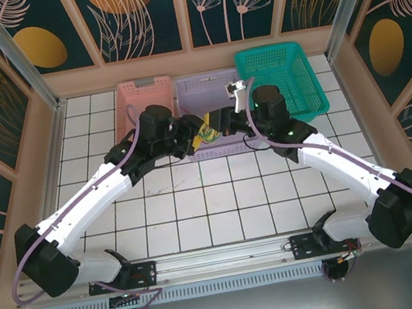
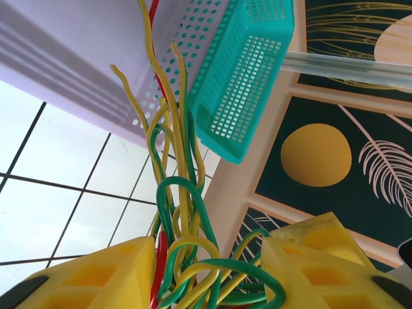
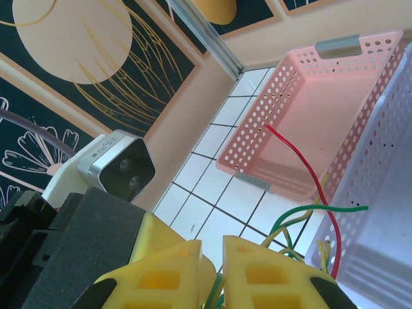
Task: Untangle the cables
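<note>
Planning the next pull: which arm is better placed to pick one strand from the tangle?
Left, probably: the left gripper stands open around the cables, free to choose a strand. The right gripper is shut on them, better as anchor.

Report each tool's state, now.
Left tool: open around thin yellow, green and red wires.
Right tool: closed on those wires.
</note>
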Controlling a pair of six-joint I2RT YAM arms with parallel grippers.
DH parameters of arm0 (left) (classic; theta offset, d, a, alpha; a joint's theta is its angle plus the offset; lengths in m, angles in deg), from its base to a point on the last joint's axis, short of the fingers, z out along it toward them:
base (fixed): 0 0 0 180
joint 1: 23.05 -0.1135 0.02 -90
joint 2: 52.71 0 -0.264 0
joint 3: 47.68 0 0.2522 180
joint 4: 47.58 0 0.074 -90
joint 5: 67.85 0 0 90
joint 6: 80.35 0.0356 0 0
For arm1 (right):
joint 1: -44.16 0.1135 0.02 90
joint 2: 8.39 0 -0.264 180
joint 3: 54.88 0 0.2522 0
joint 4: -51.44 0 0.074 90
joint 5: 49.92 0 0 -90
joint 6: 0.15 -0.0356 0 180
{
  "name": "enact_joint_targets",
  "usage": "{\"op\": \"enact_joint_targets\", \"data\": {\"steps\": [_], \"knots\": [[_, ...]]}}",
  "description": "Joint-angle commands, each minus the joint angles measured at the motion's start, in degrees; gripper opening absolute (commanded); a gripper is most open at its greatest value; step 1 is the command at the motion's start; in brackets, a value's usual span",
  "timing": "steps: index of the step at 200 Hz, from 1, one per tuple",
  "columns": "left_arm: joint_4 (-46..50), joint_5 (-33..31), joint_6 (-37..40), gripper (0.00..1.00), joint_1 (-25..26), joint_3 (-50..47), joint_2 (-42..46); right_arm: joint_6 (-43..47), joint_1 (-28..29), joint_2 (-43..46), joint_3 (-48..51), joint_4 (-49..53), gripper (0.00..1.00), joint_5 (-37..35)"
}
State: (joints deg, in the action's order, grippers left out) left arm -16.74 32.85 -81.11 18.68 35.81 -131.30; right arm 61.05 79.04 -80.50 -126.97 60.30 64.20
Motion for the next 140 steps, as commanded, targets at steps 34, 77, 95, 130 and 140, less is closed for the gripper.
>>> {"op": "enact_joint_targets", "data": {"steps": [34,77,95,130,140], "knots": [[-5.0,5.9,2.0,0.49,0.3,-0.7,-2.6,-1.8,-0.4,2.9,-0.3,-4.8,0.0,4.6],[-4.8,12.3,5.8,0.49,-0.2,-2.9,-2.1,-4.3,-6.2,1.7,-1.3,-4.6,0.0,14.5],[-3.6,14.7,7.5,0.51,-1.4,-3.1,-1.9,-2.9,-7.9,0.9,-2.5,-1.2,0.0,18.1],[-3.7,18.6,10.1,0.55,-2.6,-2.2,-2.0,-2.3,-10.7,1.3,-1.7,0.9,0.0,20.7],[-4.0,20.8,10.5,0.55,-2.7,-2.1,-2.7,-2.4,-11.2,1.0,-1.8,1.1,0.0,21.0]]}}
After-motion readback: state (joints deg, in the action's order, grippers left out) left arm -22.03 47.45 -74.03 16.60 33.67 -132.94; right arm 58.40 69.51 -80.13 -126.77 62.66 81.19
